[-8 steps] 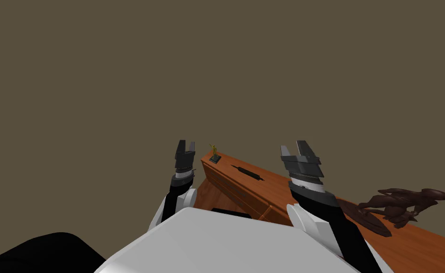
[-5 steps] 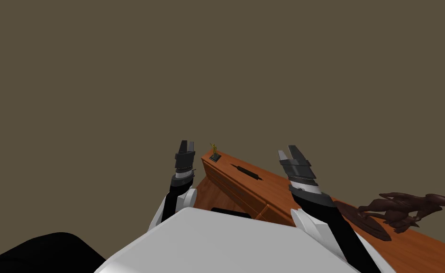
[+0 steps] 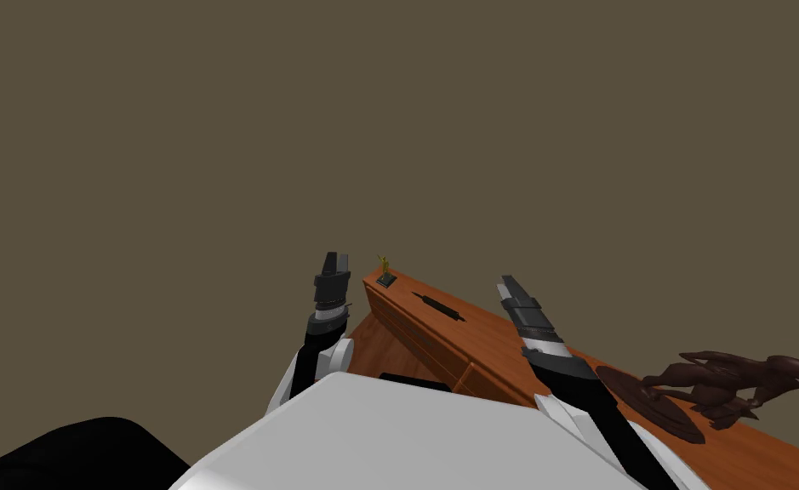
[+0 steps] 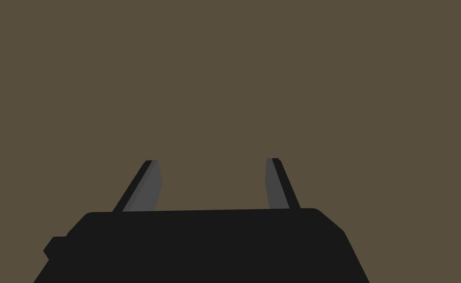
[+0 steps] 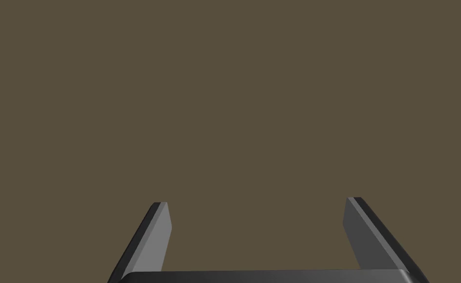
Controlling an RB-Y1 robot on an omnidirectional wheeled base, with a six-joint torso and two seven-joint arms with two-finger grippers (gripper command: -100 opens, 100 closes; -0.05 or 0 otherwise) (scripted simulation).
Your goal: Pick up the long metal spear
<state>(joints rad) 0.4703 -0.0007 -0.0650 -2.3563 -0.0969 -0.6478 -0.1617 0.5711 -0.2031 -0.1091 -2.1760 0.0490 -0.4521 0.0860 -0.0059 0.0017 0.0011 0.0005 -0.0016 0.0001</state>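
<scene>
A thin dark spear (image 3: 440, 307) lies flat along the top of a long brown wooden dresser (image 3: 491, 340). My right gripper (image 3: 508, 282) hangs above the dresser, a little to the right of the spear and apart from it. In the right wrist view its fingers (image 5: 160, 236) stand wide apart with nothing between them, so it is open (image 5: 256, 216). My left gripper (image 3: 334, 258) is raised off the dresser's far-left end. It is open and empty in the left wrist view (image 4: 212, 169).
A small gold figurine on a dark base (image 3: 385, 274) stands at the dresser's far end. A dark brown sculpture on an oval base (image 3: 712, 383) sits on the near right part of the top. A plain brown wall rises behind.
My right hand has turned about its wrist, so its fingers now show edge-on in the head view, and it has dropped slightly. The left arm and the spear have not moved.
</scene>
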